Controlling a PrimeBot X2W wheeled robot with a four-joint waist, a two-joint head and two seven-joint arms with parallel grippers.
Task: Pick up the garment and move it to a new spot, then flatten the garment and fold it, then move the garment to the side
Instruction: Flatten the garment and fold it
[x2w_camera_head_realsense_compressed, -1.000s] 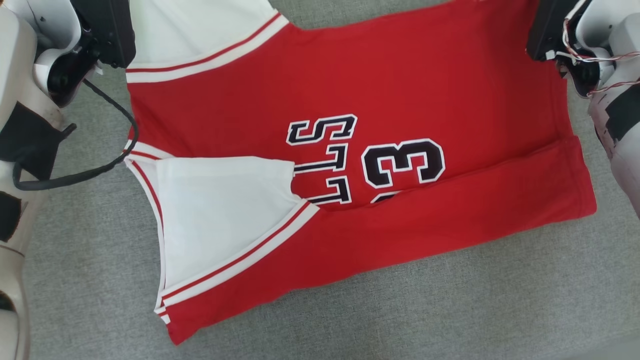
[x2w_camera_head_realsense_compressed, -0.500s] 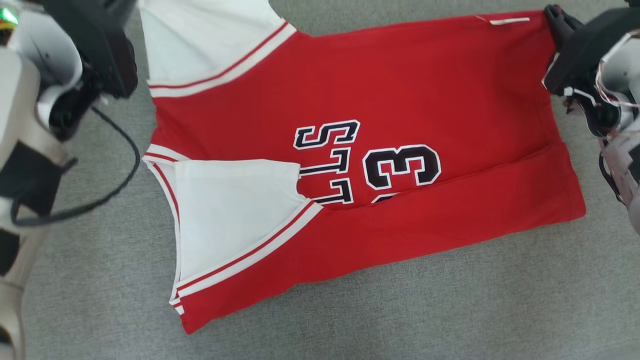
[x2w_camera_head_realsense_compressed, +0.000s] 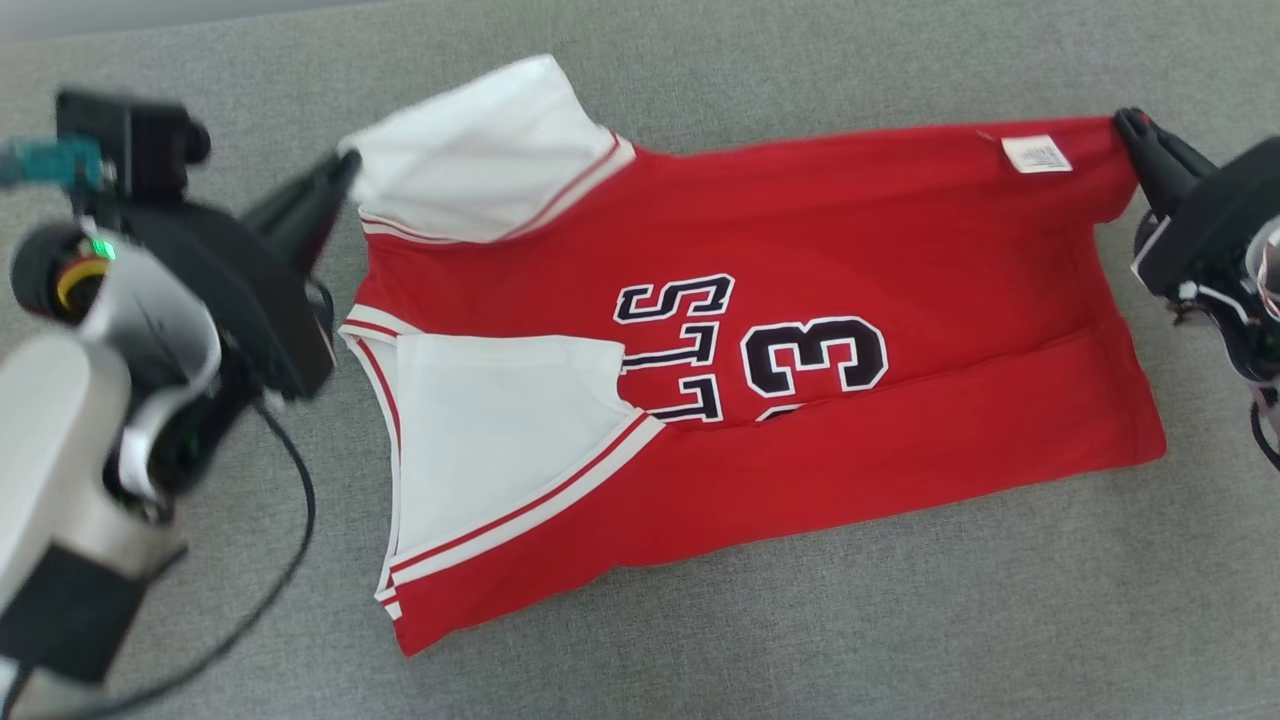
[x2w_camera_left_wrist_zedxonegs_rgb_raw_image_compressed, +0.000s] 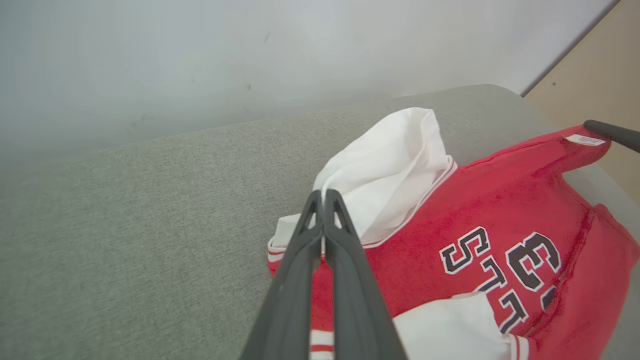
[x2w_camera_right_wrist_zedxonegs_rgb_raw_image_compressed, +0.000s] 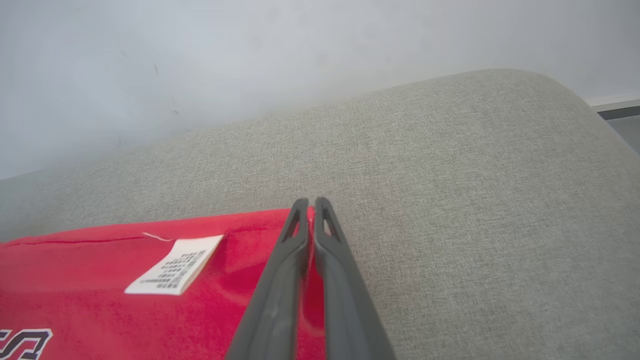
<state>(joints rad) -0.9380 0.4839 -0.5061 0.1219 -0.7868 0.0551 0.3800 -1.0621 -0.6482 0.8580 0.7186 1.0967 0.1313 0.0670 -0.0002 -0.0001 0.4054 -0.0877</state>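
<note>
Garment (x2w_camera_head_realsense_compressed: 850, 230) spans left gripper (x2w_camera_head_realsense_compressed: 345, 165) and right gripper (x2w_camera_head_realsense_compressed: 1126, 121); both pinch its far corners.

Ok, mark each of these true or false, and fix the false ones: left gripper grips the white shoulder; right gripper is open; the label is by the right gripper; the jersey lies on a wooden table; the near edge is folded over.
1. The left gripper is shut on the white shoulder fabric of the jersey. True.
2. The right gripper is open. False: it is shut on the jersey's red hem corner.
3. The white label sits close to the right gripper. True.
4. The jersey lies on a wooden table. False: it lies on a grey fabric cushion.
5. The jersey's near long edge is folded over, hiding part of the print. True.
</note>
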